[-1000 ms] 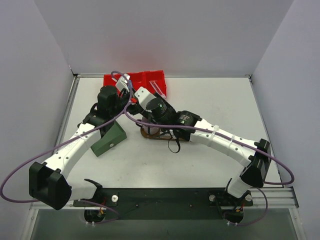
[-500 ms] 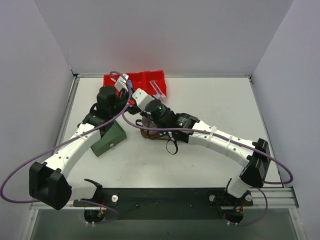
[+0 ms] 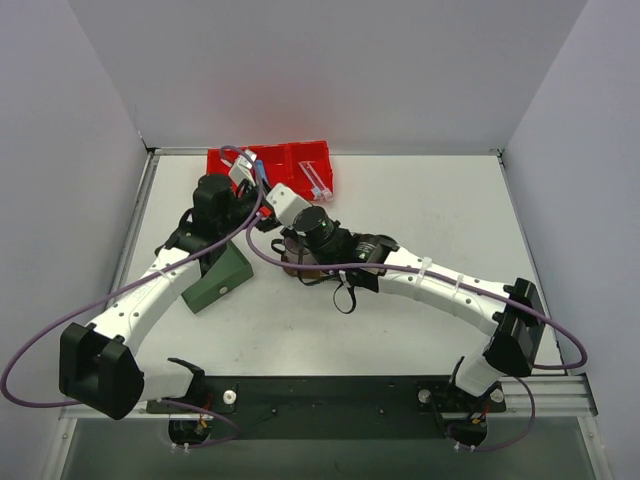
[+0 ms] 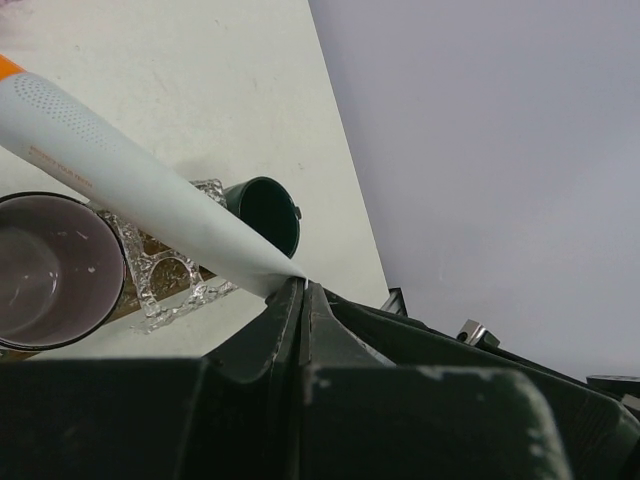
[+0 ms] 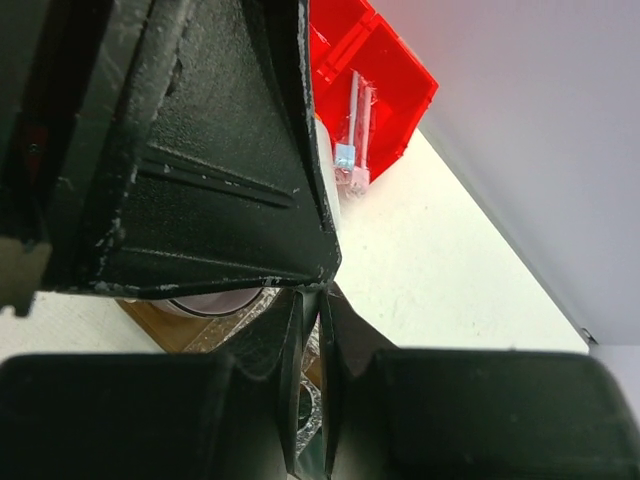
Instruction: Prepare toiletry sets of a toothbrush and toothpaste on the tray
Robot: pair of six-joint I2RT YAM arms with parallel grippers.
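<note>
The long white toothpaste tube with an orange end (image 4: pixel 130 180) is pinched by its flat crimped tail in the clenched left gripper (image 4: pixel 298 285). It slants out over the dark brown wooden oval tray (image 3: pixel 295 266), above a pale purple cup (image 4: pixel 40 270), a clear cut-glass piece (image 4: pixel 170 285) and a dark green cup (image 4: pixel 265 212).

To set it down well, I would lower the tube until its whole length lies on bare wood beside the cups, and only then let go. A grip at the tail alone lets the free end swing.

The right gripper (image 5: pixel 308 292) crowds close, its fingers drawn together with nothing visible between them, so the left needs a path clear of it.

A thin translucent toothbrush (image 5: pixel 355 120) lies in the red plastic bin (image 3: pixel 285 158). The white table (image 3: pixel 430 210) sits between pale grey walls (image 3: pixel 330 70).
</note>
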